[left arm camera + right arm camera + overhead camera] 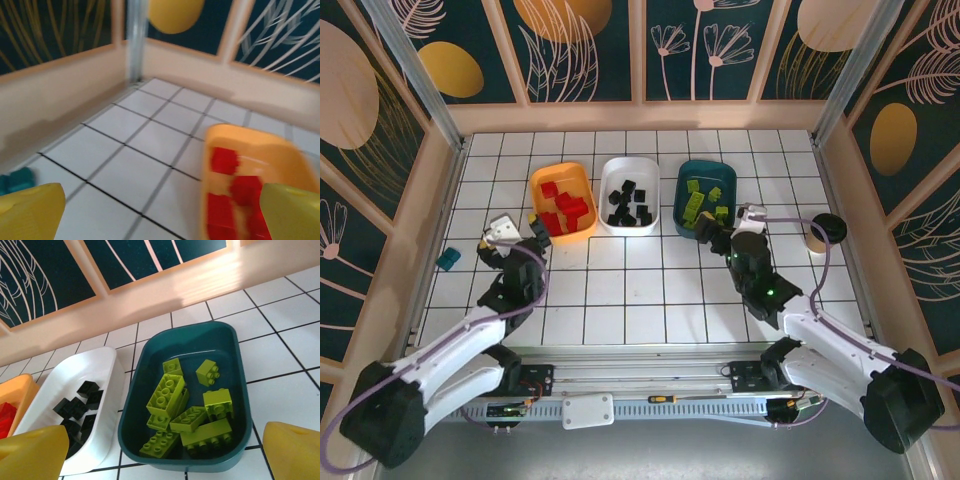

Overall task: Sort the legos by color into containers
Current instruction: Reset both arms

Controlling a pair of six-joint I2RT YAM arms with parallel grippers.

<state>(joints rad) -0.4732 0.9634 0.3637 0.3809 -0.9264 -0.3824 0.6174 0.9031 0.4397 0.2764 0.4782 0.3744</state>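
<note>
Three containers stand in a row at the back. The orange tray (pixel 560 168) (pixel 260 142) holds red legos (pixel 563 208) (pixel 225 160). Black legos (pixel 630 203) (pixel 80 405) lie in the white tray (pixel 630 161) (pixel 92 370). The dark teal tray (pixel 722 174) (pixel 150 352) holds lime green legos (pixel 700 203) (pixel 167 395). My left gripper (pixel 536 228) (pixel 160 222) is open and empty at the orange tray's near left corner. My right gripper (pixel 712 232) (pixel 165 462) is open and empty high above the teal tray's near edge.
A small teal block (pixel 448 260) (pixel 17 180) lies on the tiles at the left, near the wall. A black-lidded paper cup (pixel 825 232) stands at the right wall. Patterned walls close in the tiled table on three sides.
</note>
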